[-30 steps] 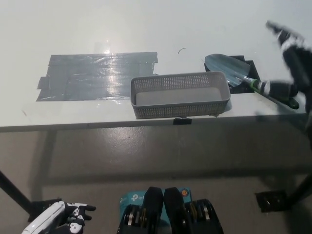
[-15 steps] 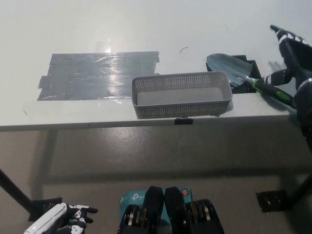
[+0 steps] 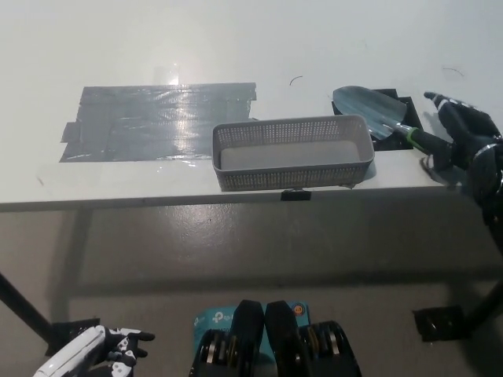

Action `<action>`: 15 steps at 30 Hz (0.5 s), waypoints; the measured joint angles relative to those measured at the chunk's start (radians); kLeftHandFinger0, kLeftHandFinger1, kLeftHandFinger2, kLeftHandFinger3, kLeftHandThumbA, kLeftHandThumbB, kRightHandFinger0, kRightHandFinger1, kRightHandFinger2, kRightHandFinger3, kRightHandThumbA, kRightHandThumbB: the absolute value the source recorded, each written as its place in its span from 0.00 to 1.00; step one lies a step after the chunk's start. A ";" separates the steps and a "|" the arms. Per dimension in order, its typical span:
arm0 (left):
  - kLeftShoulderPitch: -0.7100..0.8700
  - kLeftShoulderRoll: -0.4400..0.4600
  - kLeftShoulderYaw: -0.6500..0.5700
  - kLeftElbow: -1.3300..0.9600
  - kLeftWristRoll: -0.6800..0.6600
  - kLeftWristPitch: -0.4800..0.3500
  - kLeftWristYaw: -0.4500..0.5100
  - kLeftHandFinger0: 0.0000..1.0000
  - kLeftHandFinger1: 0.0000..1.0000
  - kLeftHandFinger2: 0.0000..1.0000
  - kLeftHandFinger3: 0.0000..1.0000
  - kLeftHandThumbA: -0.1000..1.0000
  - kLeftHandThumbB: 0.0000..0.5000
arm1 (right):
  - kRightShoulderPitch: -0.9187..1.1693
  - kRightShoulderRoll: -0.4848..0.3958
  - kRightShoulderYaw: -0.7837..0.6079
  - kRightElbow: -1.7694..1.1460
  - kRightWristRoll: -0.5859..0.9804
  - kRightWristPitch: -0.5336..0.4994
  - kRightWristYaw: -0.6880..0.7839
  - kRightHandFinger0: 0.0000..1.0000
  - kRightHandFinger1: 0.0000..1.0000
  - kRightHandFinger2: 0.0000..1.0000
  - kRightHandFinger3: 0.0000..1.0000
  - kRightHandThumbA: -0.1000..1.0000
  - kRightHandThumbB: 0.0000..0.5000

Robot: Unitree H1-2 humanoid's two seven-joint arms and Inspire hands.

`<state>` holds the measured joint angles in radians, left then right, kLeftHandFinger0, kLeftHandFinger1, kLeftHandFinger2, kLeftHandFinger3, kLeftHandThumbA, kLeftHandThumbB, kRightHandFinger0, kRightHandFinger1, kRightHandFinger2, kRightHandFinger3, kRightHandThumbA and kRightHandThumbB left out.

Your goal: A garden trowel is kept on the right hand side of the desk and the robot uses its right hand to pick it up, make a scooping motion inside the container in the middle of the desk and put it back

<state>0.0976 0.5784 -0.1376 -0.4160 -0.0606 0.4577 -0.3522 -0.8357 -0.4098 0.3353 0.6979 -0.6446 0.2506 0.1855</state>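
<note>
White desk [image 3: 314,39], container [image 3: 292,177] centred; trowel [image 3: 369,107] just beside; right hand [image 3: 464,133] over its handle, grip unclear; left hand [image 3: 118,346] low, spread, empty.

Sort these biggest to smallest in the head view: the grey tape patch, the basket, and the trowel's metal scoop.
1. grey tape patch, clearly widest
2. basket
3. trowel's metal scoop, plainly smallest

The right hand [image 3: 460,133] lies over the trowel [image 3: 376,110] handle, grasp unclear; left hand [image 3: 98,349] hangs low.
</note>
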 measured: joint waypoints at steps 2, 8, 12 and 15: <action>-0.002 0.000 0.000 0.000 0.000 0.000 0.000 0.76 0.73 0.79 0.95 1.00 0.88 | -0.001 -0.002 0.000 0.008 0.007 0.000 0.007 1.00 1.00 1.00 1.00 0.69 0.72; -0.005 0.000 -0.002 -0.001 0.000 0.000 0.000 0.76 0.74 0.80 0.96 1.00 0.89 | -0.012 -0.004 0.002 0.087 0.013 0.000 0.021 1.00 1.00 1.00 1.00 0.65 0.59; -0.015 0.000 -0.009 -0.001 0.002 0.000 -0.001 0.74 0.74 0.80 0.95 1.00 0.89 | -0.029 -0.007 0.001 0.135 0.029 -0.006 0.028 1.00 1.00 1.00 1.00 0.55 0.43; -0.021 0.000 -0.012 -0.003 0.004 0.000 -0.001 0.74 0.74 0.80 0.95 1.00 0.90 | -0.047 -0.006 0.002 0.172 0.042 -0.026 0.037 0.89 0.98 1.00 1.00 0.50 0.35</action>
<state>0.0763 0.5785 -0.1497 -0.4186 -0.0563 0.4577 -0.3529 -0.8831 -0.4159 0.3372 0.8700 -0.6028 0.2250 0.2224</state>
